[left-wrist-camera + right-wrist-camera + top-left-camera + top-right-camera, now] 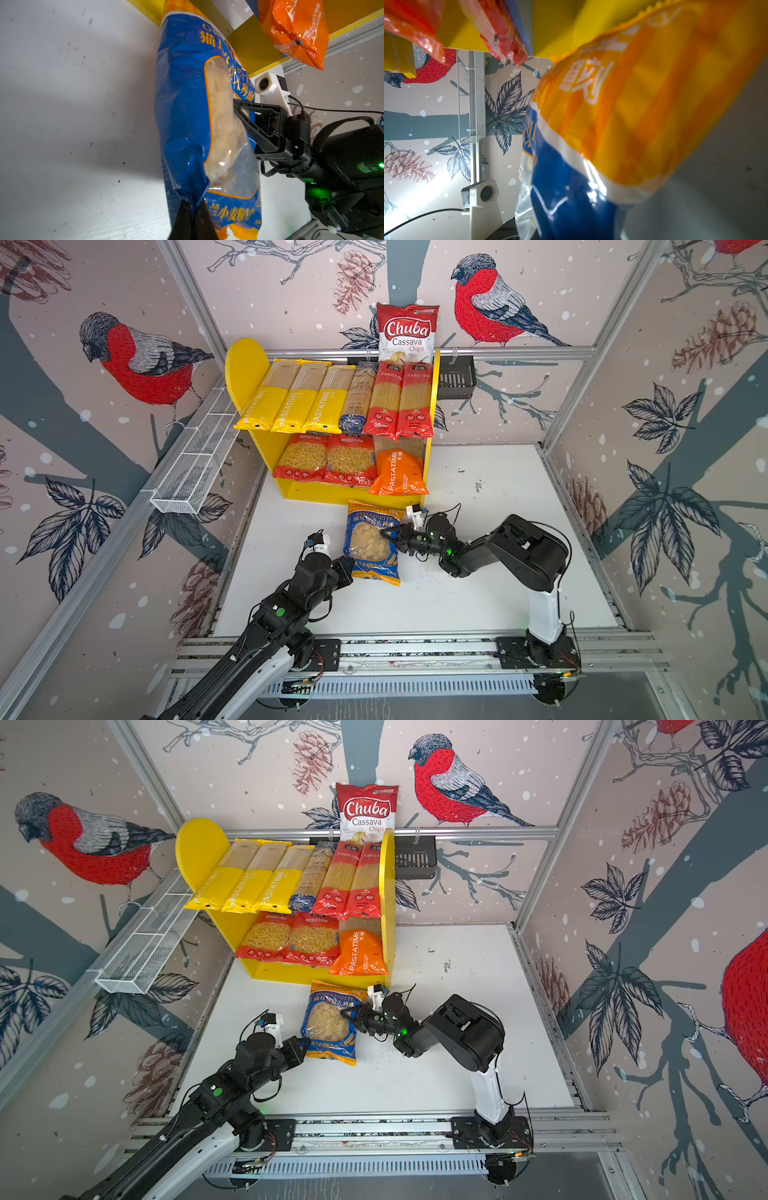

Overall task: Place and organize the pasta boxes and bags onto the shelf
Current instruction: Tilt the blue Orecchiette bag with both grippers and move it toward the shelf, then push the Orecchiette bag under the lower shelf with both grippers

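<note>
Left gripper (193,205) is being seen clamped on the bottom corner film of the bag (371,541). Right gripper (235,102) is being seen pinching film at mid-side, by the clear window's edge. Bag is being held between both, with the shelf (247,360) just beyond the right gripper. Handling is being judged as light and soft, with loose pasta shifting inside slick, crinkly film. Sealed ends are being judged the firmer hold, since slack film could slip or tear.

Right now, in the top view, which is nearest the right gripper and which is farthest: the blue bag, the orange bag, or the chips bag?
1. Blue orecchiette bag, touching the right gripper.
2. Orange PASTATIME bag, low on the shelf, right end.
3. Chuba chips bag, up behind it.
</note>
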### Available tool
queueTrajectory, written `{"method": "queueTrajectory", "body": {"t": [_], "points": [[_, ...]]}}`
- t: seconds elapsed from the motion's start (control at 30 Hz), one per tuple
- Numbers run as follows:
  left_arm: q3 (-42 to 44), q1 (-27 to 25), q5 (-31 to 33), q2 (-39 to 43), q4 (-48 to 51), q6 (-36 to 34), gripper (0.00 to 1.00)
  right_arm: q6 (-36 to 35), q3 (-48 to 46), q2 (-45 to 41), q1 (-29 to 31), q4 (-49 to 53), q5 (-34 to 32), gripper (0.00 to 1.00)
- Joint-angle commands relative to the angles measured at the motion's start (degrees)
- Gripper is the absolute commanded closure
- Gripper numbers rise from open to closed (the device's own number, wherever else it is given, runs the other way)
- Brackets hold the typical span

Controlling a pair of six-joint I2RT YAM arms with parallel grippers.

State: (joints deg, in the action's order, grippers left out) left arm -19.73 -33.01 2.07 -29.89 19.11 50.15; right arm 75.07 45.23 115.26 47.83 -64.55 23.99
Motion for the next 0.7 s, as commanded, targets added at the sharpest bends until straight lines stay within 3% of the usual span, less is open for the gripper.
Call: {"method": "queueTrajectory", "body": {"t": [0.0, 0.1, 0.17, 0.4, 0.57, 0.67], "points": [[-1.0, 4.0, 1.2, -5.0, -6.3, -5.1, 1.0, -1.5, 3.6, 2.1, -1.4, -6.3, -10.7, 0.94], [-1.3, 10.9, -3.7, -10.4, -12.3, -7.6, 1.0, -1.7, 6.1, 4.7, -1.5, -7.5, -14.6, 0.94], [-1.5, 13.7, -3.6, -13.1, -15.2, -9.0, 1.0, -1.7, 7.5, 6.1, -1.4, -8.5, -17.2, 0.93], [-2.6, 19.4, -5.8, -24.2, -25.6, -9.6, 1.0, -0.6, 12.7, 10.8, -0.9, -10.1, -26.7, 0.85], [-4.1, 20.8, -4.8, -30.0, -30.5, -9.7, 1.0, 0.0, 17.6, 13.3, 0.0, -5.1, -31.6, 0.6], [-4.4, 21.7, -4.8, -33.5, -33.6, -9.3, 1.0, -0.1, 18.1, 13.2, 0.5, -3.3, -32.3, 0.52]]}}
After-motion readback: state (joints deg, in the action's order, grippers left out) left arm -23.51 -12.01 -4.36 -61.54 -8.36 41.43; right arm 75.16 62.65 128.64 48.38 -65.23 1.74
